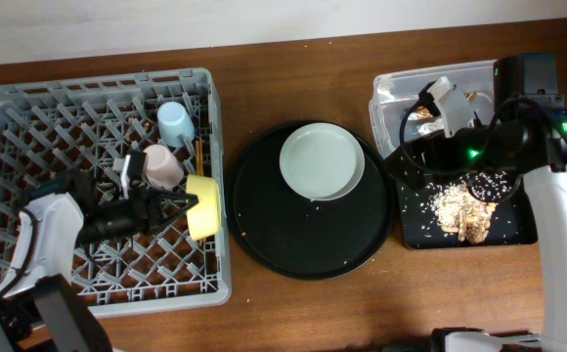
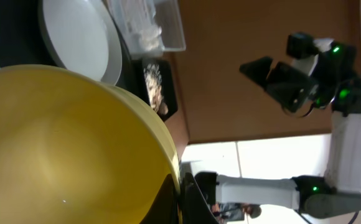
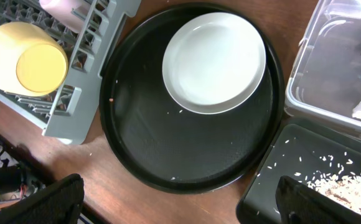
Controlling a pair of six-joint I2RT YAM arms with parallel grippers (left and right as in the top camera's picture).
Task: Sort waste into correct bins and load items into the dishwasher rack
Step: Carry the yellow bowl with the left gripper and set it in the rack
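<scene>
Overhead: the large square grey plastic rack [image 1: 29,117] on the brown wooden bench [image 1: 293,59] holds a small light blue cup [image 1: 176,122], a small pink cup [image 1: 162,166] and a round yellow bowl [image 1: 205,207] on its side at the right wall, its rim pinched by the left fingers [image 1: 174,201]. A white round plate [image 1: 321,163] lies on a large round black tray [image 1: 303,244].

Left wrist: the yellow bowl [image 2: 62,149] fills the lower left of the view.

Right wrist: the right fingers [image 3: 50,199] are spread wide and empty beside the round tray [image 3: 187,155].
</scene>
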